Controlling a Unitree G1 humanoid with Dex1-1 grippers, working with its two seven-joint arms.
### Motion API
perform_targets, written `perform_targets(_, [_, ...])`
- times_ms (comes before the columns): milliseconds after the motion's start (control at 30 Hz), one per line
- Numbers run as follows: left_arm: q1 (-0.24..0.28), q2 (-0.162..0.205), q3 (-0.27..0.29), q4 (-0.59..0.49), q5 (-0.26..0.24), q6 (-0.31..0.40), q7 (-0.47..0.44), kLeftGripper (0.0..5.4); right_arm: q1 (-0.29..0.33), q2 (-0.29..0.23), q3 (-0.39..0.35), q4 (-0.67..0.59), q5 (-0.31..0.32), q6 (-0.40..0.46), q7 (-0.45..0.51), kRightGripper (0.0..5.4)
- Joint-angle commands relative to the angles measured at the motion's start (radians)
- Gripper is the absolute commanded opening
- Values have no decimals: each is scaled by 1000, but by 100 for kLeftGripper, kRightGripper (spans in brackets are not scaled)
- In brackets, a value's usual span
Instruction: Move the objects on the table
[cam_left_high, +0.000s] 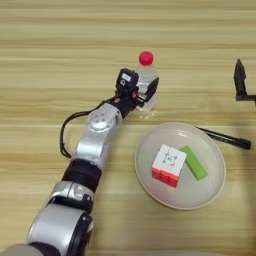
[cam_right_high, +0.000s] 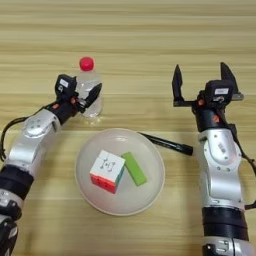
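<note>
A round cream plate (cam_left_high: 212, 186) sits on a wooden table (cam_left_high: 45, 70). On the plate lie a puzzle cube (cam_left_high: 168, 164) and, touching its right side, a green block (cam_left_high: 194, 162). Behind the plate's left edge stands a clear bottle (cam_left_high: 147, 80) with a red cap; the left gripper (cam_left_high: 144, 93) has its fingers around the bottle. A black pen (cam_right_high: 167, 144) lies at the plate's right rim. Right of the plate, the right gripper (cam_right_high: 200, 80) hangs with fingers spread apart, holding nothing.

A black pen (cam_right_high: 166, 143) is lying on the wood, slanting from upper left down to lower right, its cap end pointing right.
</note>
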Motion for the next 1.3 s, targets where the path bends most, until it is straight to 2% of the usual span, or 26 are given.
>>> perform_targets(33, [103, 31, -20, -223, -21, 78, -19, 313, -2, 3, 3, 10, -2, -9, 6, 540])
perform_targets(267, [281, 51, -39, -441, -51, 195, -17, 313, -3, -1, 1, 15, 1, -13, 9, 540])
perform_targets(500, [370, 67, -34, -539, -75, 259, -3, 313, -6, -3, 0, 15, 2, -13, 12, 540])
perform_targets(633, [428, 91, -33, -614, -85, 303, 0, 313, -8, -2, 0, 17, 1, -13, 11, 540])
perform_targets(1100, [496, 170, -16, -689, -74, 358, 11, 313, -12, 2, 2, 19, 1, -16, 9, 540])
perform_targets(1300, [512, 187, -21, -700, -76, 370, 11, 313, -12, 2, 3, 20, 1, -17, 9, 540])
